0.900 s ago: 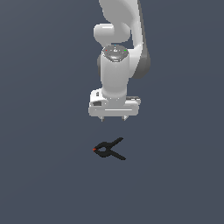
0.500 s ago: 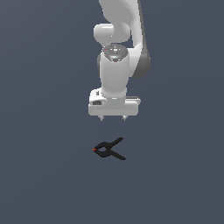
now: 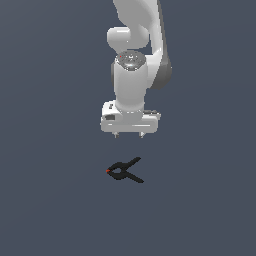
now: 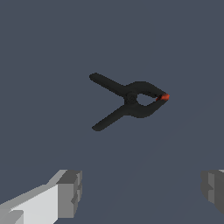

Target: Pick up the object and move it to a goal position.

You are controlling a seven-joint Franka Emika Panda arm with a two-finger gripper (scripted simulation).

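The object is a small black spring clamp [image 3: 125, 171] with two splayed handles and a tiny red tip. It lies flat on the dark grey floor, red tip toward the exterior view's left. My gripper [image 3: 129, 135] hangs above it and slightly behind, pointing down, open and empty, with clear space between it and the clamp. In the wrist view the clamp [image 4: 129, 99] lies ahead of the two grey fingertips [image 4: 70, 192], which stand wide apart with nothing between them.
A plain dark grey floor [image 3: 50, 200] extends all round. The white arm [image 3: 132, 60] rises above the gripper.
The arm has shifted very slightly; the gripper stays open above the clamp. The clamp has not moved.
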